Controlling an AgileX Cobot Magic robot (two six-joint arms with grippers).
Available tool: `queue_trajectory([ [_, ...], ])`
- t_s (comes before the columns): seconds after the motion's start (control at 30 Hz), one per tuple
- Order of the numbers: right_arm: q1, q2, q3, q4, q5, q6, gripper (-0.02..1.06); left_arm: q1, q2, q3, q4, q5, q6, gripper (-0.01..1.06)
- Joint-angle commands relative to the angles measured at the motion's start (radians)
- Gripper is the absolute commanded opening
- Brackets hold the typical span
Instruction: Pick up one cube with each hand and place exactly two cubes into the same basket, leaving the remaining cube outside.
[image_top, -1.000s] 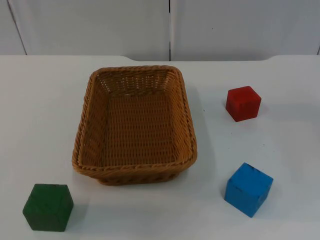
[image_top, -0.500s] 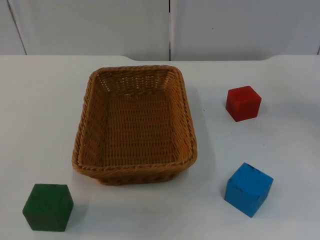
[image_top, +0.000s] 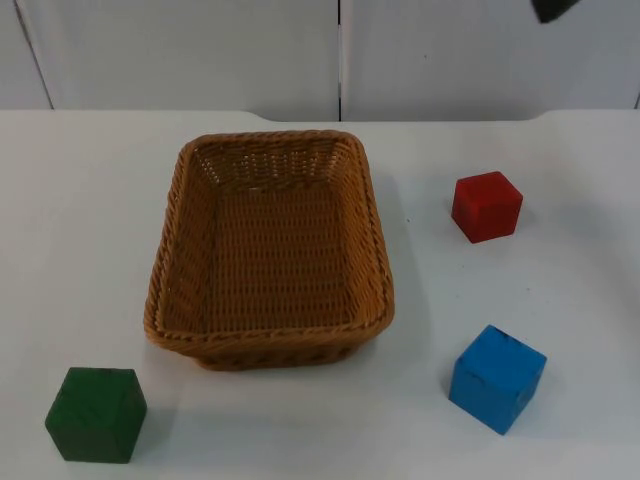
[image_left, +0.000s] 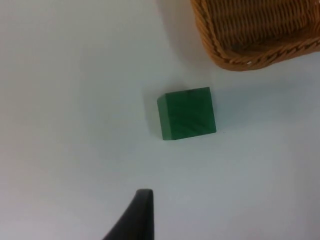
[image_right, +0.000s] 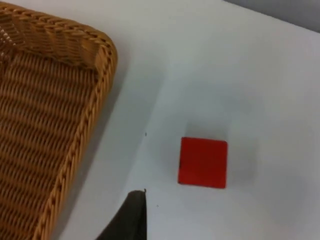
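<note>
An empty wicker basket (image_top: 270, 340) sits mid-table. A green cube (image_top: 96, 414) lies near the front left, off the basket's corner. On the right are a red cube (image_top: 487, 207) and, closer to the front, a blue cube (image_top: 497, 378). My left gripper (image_left: 139, 220) hovers above the table short of the green cube (image_left: 187, 113), apart from it, with the basket's corner (image_left: 240, 60) beyond. My right gripper (image_right: 131, 217) hangs over the table between the basket rim (image_right: 102, 55) and the red cube (image_right: 203, 162), touching neither. A black part of the right arm (image_top: 552, 8) enters at the back right.
The white table ends at a grey partition wall (image_top: 340, 50) behind the basket. Open table surface lies between the basket and the two cubes on the right, and all around the green cube.
A black part of the right arm has come into the top view at the back right. The cubes and the basket have not moved.
</note>
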Motion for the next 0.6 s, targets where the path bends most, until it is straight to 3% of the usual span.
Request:
queue_trajectory([
  [0.0,0.015,0.04,-0.048,0.002,0.025,-0.012,1.05,0.004,0.01,-0.003,-0.024,-0.014,0.003,1.05],
  [0.23,0.03,0.185,-0.172,-0.001,0.041,-0.005,1.05,-0.039,0.076,0.001,-0.014,-0.066,-0.023,1.05],
  [0.4,0.03,0.25,-0.193,-0.003,0.024,-0.005,1.05,-0.141,0.151,0.018,0.058,-0.144,-0.103,1.05],
  [0.57,0.03,0.313,-0.193,-0.044,-0.009,0.022,1.05,-0.279,0.255,0.018,0.189,-0.247,-0.265,1.05],
])
